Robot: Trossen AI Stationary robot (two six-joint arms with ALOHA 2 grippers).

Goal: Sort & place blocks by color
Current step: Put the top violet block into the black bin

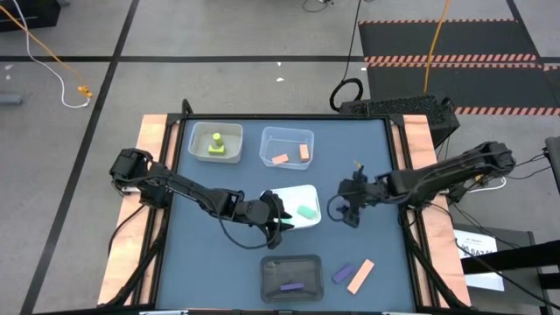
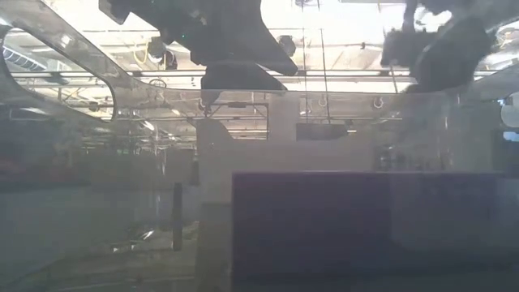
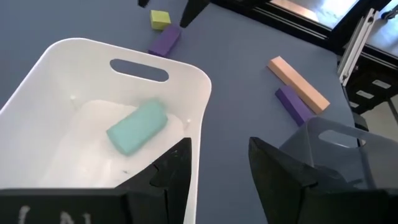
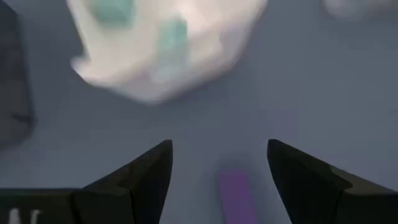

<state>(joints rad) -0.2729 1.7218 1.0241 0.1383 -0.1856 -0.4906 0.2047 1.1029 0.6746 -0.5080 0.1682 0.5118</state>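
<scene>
Now right gripper (image 4: 219, 163) part open, empty, over purple bar (image 4: 235, 194) just right of white tray (image 1: 308, 194). Likely light, rigid, smooth: pinch across narrow sides. Left gripper (image 3: 219, 165) parted, empty.

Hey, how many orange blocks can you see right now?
3: two peach-orange blocks in the clear tray, one long bar on the table beside a purple block. Others may be hidden.
</scene>
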